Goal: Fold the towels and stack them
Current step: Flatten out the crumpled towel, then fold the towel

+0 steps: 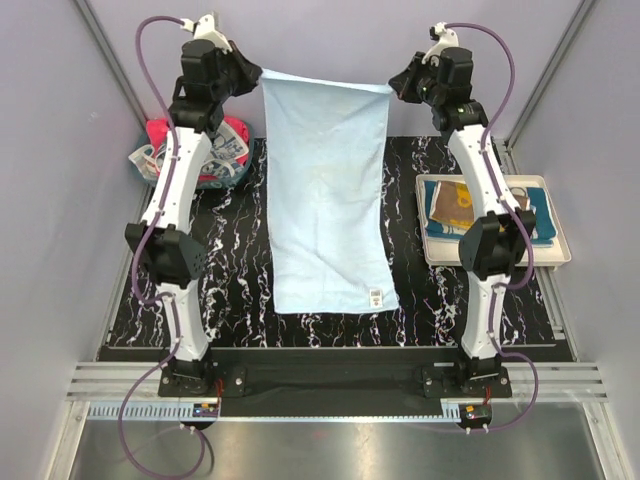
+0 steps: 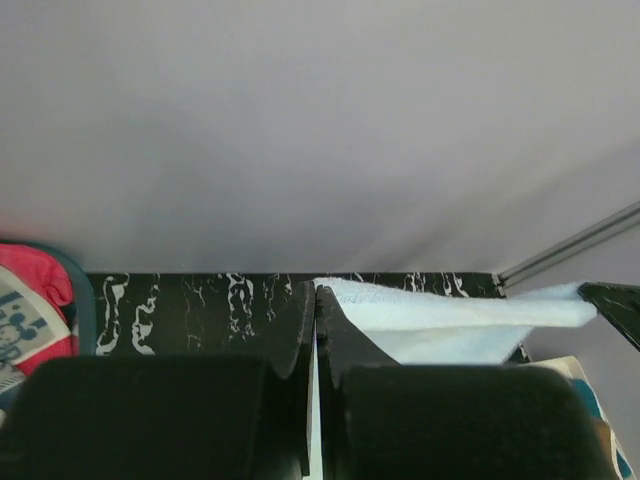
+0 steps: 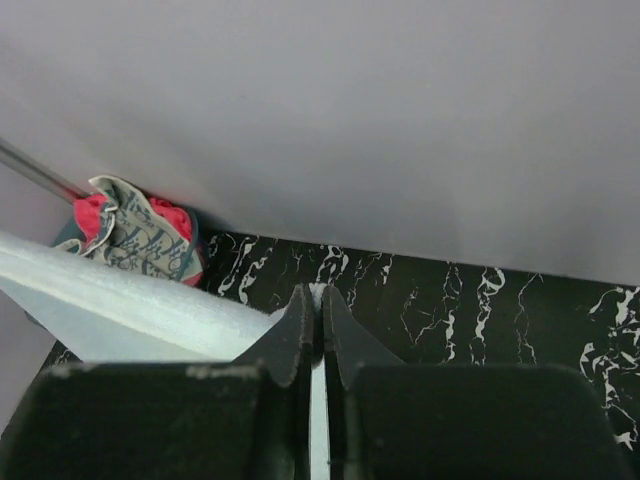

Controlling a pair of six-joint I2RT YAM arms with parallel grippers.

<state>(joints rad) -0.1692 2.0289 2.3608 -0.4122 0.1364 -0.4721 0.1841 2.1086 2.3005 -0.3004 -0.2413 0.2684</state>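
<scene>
A light blue towel point(image 1: 327, 190) hangs stretched between both arms, its top edge held high at the back and its lower part lying on the black marbled mat point(image 1: 230, 270). My left gripper point(image 1: 258, 74) is shut on the towel's top left corner; my right gripper point(image 1: 392, 88) is shut on the top right corner. In the left wrist view the towel point(image 2: 440, 320) runs off to the right of the closed gripper point(image 2: 316, 292). Seen from the right wrist, the towel point(image 3: 130, 310) stretches left from the closed gripper point(image 3: 320, 292). More towels point(image 1: 222, 150), red-pink and printed white, sit bunched at the back left.
A teal bin point(image 1: 150, 165) at the back left holds the bunched towels. A cream tray point(image 1: 552, 255) at the right carries folded towels point(image 1: 455, 205), mustard-brown and teal. Grey walls enclose the table on three sides.
</scene>
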